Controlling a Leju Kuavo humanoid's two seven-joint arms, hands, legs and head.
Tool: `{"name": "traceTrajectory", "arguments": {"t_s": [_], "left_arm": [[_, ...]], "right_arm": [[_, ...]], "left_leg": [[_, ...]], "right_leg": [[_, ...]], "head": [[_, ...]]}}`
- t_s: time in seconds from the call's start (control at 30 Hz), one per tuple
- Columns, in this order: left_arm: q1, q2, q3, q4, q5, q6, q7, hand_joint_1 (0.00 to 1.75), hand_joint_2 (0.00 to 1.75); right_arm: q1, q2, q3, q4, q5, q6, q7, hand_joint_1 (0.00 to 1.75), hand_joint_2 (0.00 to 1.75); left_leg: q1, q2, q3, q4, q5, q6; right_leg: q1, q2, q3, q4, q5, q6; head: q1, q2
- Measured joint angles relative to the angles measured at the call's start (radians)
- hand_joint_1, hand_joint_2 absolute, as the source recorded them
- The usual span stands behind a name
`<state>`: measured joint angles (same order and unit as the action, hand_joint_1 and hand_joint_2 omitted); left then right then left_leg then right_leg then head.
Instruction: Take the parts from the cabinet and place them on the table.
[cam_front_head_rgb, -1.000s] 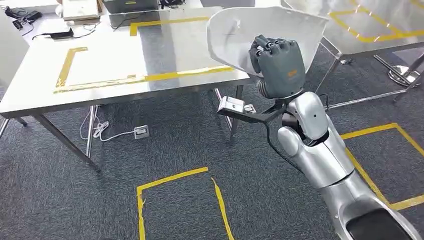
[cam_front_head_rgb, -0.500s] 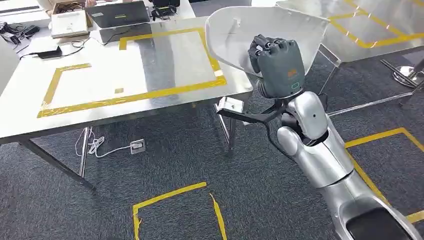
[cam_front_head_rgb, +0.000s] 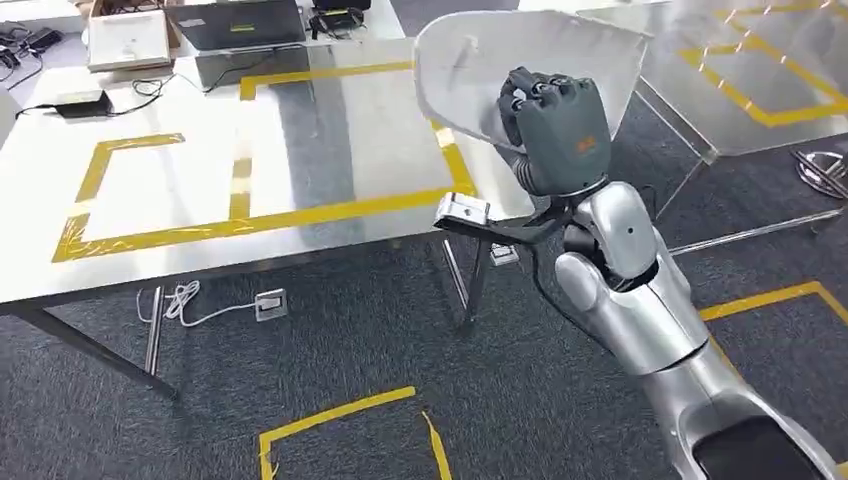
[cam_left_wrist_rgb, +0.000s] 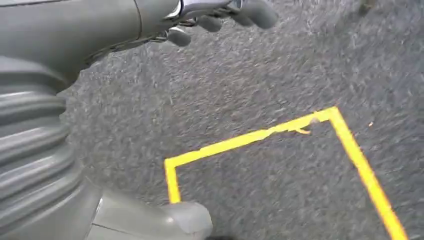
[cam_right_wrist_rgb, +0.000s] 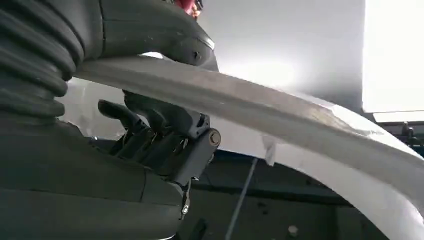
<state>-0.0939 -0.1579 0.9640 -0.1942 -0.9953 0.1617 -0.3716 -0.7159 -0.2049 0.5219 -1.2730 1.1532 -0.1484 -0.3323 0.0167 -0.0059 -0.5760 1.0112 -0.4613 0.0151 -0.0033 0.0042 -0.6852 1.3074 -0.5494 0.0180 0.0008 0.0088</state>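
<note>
A large white curved panel part (cam_front_head_rgb: 465, 70) is held up in front of me by my right hand (cam_front_head_rgb: 556, 130), whose dark fingers wrap over its lower edge. It hangs above the near right corner of the steel table (cam_front_head_rgb: 330, 150), which is marked with yellow tape rectangles. Close up in the right wrist view, the panel's rim (cam_right_wrist_rgb: 280, 112) runs across the picture with the fingers (cam_right_wrist_rgb: 165, 135) curled under it and the thumb on top. My left hand (cam_left_wrist_rgb: 60, 100) hangs over the grey carpet, its fingers (cam_left_wrist_rgb: 220, 20) apart and holding nothing.
A laptop (cam_front_head_rgb: 240, 22), a white box (cam_front_head_rgb: 125, 40) and a black adapter (cam_front_head_rgb: 80, 100) lie at the table's far side. A second steel table (cam_front_head_rgb: 740, 90) stands to the right. Yellow tape (cam_front_head_rgb: 340, 415) marks the carpet, and a socket with cable (cam_front_head_rgb: 268, 300) lies under the table.
The whole picture has shifted: the camera moved, and the table now sits lower and nearer in view. My right hand keeps the same hold on the white panel.
</note>
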Motion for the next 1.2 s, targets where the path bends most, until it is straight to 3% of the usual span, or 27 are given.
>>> {"name": "traceTrajectory", "arguments": {"t_s": [0.07, 0.1, 0.13, 0.17, 0.2, 0.23, 0.3, 0.33, 0.37, 0.43, 0.47, 0.53, 0.6, 0.63, 0.67, 0.7, 0.73, 0.77, 0.8, 0.87, 0.93, 0.97, 1.03, 1.1, 1.13, 1.17, 1.2], "left_arm": [[0.003, -0.001, 0.000, 0.000, 0.001, 0.000, -0.002, 0.00, 1.75], [0.003, -0.003, 0.000, 0.000, 0.001, 0.000, -0.002, 0.00, 1.75], [0.003, -0.003, 0.000, 0.000, 0.001, 0.000, -0.002, 0.00, 1.75], [0.003, -0.005, 0.000, 0.000, 0.000, 0.000, -0.001, 0.00, 1.75], [0.006, -0.005, 0.000, 0.001, 0.000, 0.000, 0.000, 0.00, 1.75], [0.002, -0.005, 0.000, 0.002, 0.000, 0.000, 0.001, 0.00, 1.75], [0.002, -0.005, 0.001, 0.000, 0.000, -0.002, 0.001, 0.00, 1.75], [0.001, -0.004, 0.001, 0.000, 0.000, -0.002, -0.001, 0.00, 1.75], [-0.005, -0.003, 0.001, -0.002, 0.001, -0.002, -0.002, 0.00, 1.75], [-0.014, -0.003, 0.002, -0.002, 0.002, -0.001, -0.005, 0.00, 1.75], [-0.015, -0.004, 0.002, -0.002, 0.002, -0.001, -0.005, 0.00, 1.75], [-0.010, -0.004, 0.003, -0.002, 0.003, -0.001, -0.006, 0.00, 1.75], [-0.004, -0.003, 0.008, -0.002, 0.006, -0.002, -0.006, 0.00, 1.75], [-0.003, -0.003, 0.010, -0.002, 0.012, -0.001, -0.006, 0.00, 1.75], [-0.002, -0.003, 0.013, -0.002, 0.014, -0.001, -0.006, 0.00, 1.75], [0.003, -0.003, 0.016, -0.002, 0.018, -0.001, -0.006, 0.00, 1.75], [0.011, -0.004, 0.018, 0.000, 0.021, -0.001, -0.008, 0.00, 1.75], [0.012, -0.004, 0.023, 0.001, 0.021, -0.001, -0.008, 0.00, 1.75], [0.015, -0.004, 0.025, 0.002, 0.021, -0.001, -0.009, 0.00, 1.75], [0.009, -0.010, 0.026, 0.002, 0.023, 0.000, -0.010, 0.00, 1.75], [0.004, -0.012, 0.027, 0.001, 0.023, 0.000, -0.008, 0.00, 1.75], [0.003, -0.012, 0.028, 0.001, 0.023, 0.001, -0.005, 0.00, 1.75], [0.001, -0.012, 0.031, 0.000, 0.027, 0.004, 0.002, 0.00, 1.75], [0.002, -0.013, 0.036, 0.000, 0.040, 0.025, 0.016, 0.00, 1.75], [0.002, -0.014, 0.042, 0.000, 0.045, 0.043, 0.030, 0.00, 1.75], [0.000, -0.016, 0.050, 0.000, 0.052, 0.079, 0.050, 0.00, 1.75], [0.000, -0.019, 0.055, 0.000, 0.055, 0.110, 0.060, 0.00, 1.75]], "right_arm": [[0.000, 0.000, 0.003, 0.003, 0.000, 0.000, 0.000, 1.75, 1.75], [0.001, 0.000, 0.003, 0.005, 0.000, 0.001, 0.000, 1.75, 1.75], [0.000, 0.000, 0.004, 0.010, 0.000, 0.002, -0.001, 1.75, 1.75], [0.000, 0.000, 0.005, 0.016, -0.002, 0.005, -0.003, 1.75, 1.75], [0.000, 0.001, 0.006, 0.025, -0.004, 0.007, -0.006, 1.75, 1.75], [-0.002, 0.001, 0.007, 0.037, -0.008, 0.008, -0.012, 1.75, 1.75], [-0.007, 0.008, 0.009, 0.048, -0.010, 0.015, -0.018, 1.75, 1.75], [-0.024, 0.019, 0.010, 0.053, -0.013, 0.016, -0.018, 1.75, 1.75], [-0.048, 0.028, 0.011, 0.061, -0.018, 0.018, -0.019, 1.75, 1.75], [-0.079, 0.047, 0.019, 0.076, -0.021, 0.019, -0.021, 1.75, 1.75], [-0.087, 0.053, 0.024, 0.084, -0.022, 0.020, -0.023, 1.75, 1.75], [-0.087, 0.065, 0.034, 0.099, -0.022, 0.022, -0.026, 1.75, 1.75], [-0.092, 0.071, 0.037, 0.111, -0.026, 0.021, -0.035, 1.75, 1.75], [-0.099, 0.075, 0.042, 0.122, -0.030, 0.021, -0.039, 1.75, 1.75], [-0.106, 0.079, 0.048, 0.132, -0.033, 0.022, -0.042, 1.75, 1.75], [-0.113, 0.084, 0.057, 0.144, -0.036, 0.023, -0.047, 1.75, 1.75], [-0.121, 0.087, 0.064, 0.164, -0.040, 0.023, -0.050, 1.75, 1.75], [-0.126, 0.098, 0.075, 0.177, -0.042, 0.025, -0.050, 1.75, 1.75], [-0.129, 0.098, 0.081, 0.185, -0.042, 0.032, -0.051, 1.75, 1.75], [-0.152, 0.100, 0.082, 0.189, -0.043, 0.030, -0.049, 1.75, 1.75], [-0.173, 0.100, 0.084, 0.196, -0.045, 0.029, -0.051, 1.75, 1.75], [-0.178, 0.100, 0.088, 0.204, -0.050, 0.030, -0.053, 1.75, 1.75], [-0.177, 0.100, 0.097, 0.216, -0.054, 0.032, -0.053, 1.75, 1.75], [-0.178, 0.100, 0.103, 0.226, -0.061, 0.032, -0.052, 1.75, 1.75], [-0.178, 0.100, 0.105, 0.229, -0.063, 0.031, -0.052, 1.75, 1.75], [-0.178, 0.100, 0.109, 0.234, -0.067, 0.030, -0.050, 1.75, 1.75], [-0.178, 0.100, 0.113, 0.238, -0.070, 0.029, -0.048, 1.75, 1.75]], "left_leg": [[0.000, -0.005, 0.036, 0.000, -0.031, -0.003], [0.000, -0.009, 0.061, 0.000, -0.051, -0.004], [0.000, -0.011, 0.083, 0.000, -0.068, -0.006], [0.000, -0.011, 0.104, -0.001, -0.085, -0.008], [0.000, -0.012, 0.107, -0.003, -0.102, -0.011], [-0.004, -0.014, 0.132, 0.006, -0.120, -0.017], [-0.007, -0.013, 0.161, -0.014, -0.156, -0.028], [-0.008, -0.013, 0.177, 0.010, -0.132, -0.039], [-0.007, -0.013, 0.160, 0.046, -0.114, -0.048], [-0.005, -0.007, 0.076, 0.195, -0.061, -0.054], [-0.005, -0.006, 0.020, 0.260, -0.078, -0.053], [-0.005, -0.005, -0.064, 0.314, -0.189, -0.055], [-0.005, -0.005, -0.114, 0.285, -0.273, -0.057], [-0.005, -0.004, -0.125, 0.242, -0.271, -0.055], [-0.005, -0.003, -0.128, 0.194, -0.231, -0.050], [-0.006, -0.001, -0.129, 0.120, -0.110, -0.043], [-0.008, 0.003, -0.138, 0.043, 0.055, -0.037], [-0.011, 0.005, -0.134, 0.033, 0.084, -0.036], [-0.012, 0.002, -0.121, 0.038, 0.078, -0.031], [-0.007, 0.001, -0.105, 0.036, 0.059, -0.017], [-0.002, -0.001, -0.079, 0.029, 0.047, -0.008], [-0.002, -0.001, -0.065, 0.025, 0.036, -0.004], [-0.002, -0.005, -0.036, 0.019, 0.014, -0.002], [-0.002, -0.010, -0.003, 0.019, -0.015, -0.005], [-0.002, -0.012, 0.011, 0.019, -0.026, -0.008], [-0.003, -0.014, 0.033, 0.019, -0.044, -0.009], [-0.003, -0.014, 0.052, 0.019, -0.058, -0.010]], "right_leg": [[-0.002, 0.000, -0.063, 0.006, -0.086, 0.003], [-0.003, 0.000, -0.077, -0.032, -0.096, 0.003], [-0.003, 0.000, -0.076, -0.088, -0.070, -0.001], [-0.002, -0.001, -0.072, -0.158, 0.002, -0.006], [-0.001, -0.006, -0.067, -0.233, 0.127, -0.013], [0.006, -0.006, -0.073, -0.296, 0.208, -0.015], [0.008, -0.001, -0.045, -0.283, 0.206, -0.020], [0.003, 0.004, -0.033, -0.285, 0.196, -0.030], [0.004, 0.007, -0.014, -0.283, 0.189, -0.039], [0.002, 0.006, 0.017, -0.287, 0.162, -0.056], [0.003, 0.006, 0.033, -0.287, 0.146, -0.060], [0.004, 0.006, 0.070, -0.287, 0.112, -0.064], [0.005, 0.009, 0.114, -0.287, 0.076, -0.062], [0.005, 0.010, 0.138, -0.287, 0.057, -0.061], [0.005, 0.010, 0.159, -0.287, 0.040, -0.061], [0.005, 0.009, 0.184, -0.287, 0.018, -0.058], [0.008, 0.011, 0.198, -0.282, 0.000, -0.053], [0.012, 0.020, 0.207, -0.280, -0.019, -0.046], [0.013, 0.020, 0.219, -0.287, -0.040, -0.037], [0.015, 0.020, 0.213, -0.239, -0.010, -0.028], [0.012, 0.012, 0.126, -0.100, 0.050, -0.016], [0.009, 0.009, 0.080, -0.042, 0.045, -0.011], [0.004, 0.007, 0.000, 0.019, -0.048, 0.000], [0.003, 0.005, -0.045, -0.003, -0.138, 0.001], [0.003, 0.004, -0.050, -0.035, -0.135, -0.001], [0.005, 0.004, -0.046, -0.109, -0.078, -0.008], [0.007, 0.004, -0.036, -0.188, 0.022, -0.018]], "head": [[0.002, 0.000], [0.003, 0.000], [0.004, 0.000], [0.005, 0.000], [0.006, 0.000], [0.006, 0.000], [0.005, 0.000], [0.005, 0.000], [0.005, 0.000], [-0.001, 0.000], [-0.003, 0.000], [-0.005, 0.000], [-0.006, 0.000], [-0.006, 0.000], [-0.007, 0.000], [-0.007, 0.000], [-0.010, 0.000], [-0.012, 0.000], [-0.012, 0.000], [-0.008, 0.000], [-0.004, 0.000], [0.001, 0.000], [0.002, 0.000], [0.005, 0.000], [0.005, 0.000], [0.007, 0.000], [0.008, 0.000]]}}
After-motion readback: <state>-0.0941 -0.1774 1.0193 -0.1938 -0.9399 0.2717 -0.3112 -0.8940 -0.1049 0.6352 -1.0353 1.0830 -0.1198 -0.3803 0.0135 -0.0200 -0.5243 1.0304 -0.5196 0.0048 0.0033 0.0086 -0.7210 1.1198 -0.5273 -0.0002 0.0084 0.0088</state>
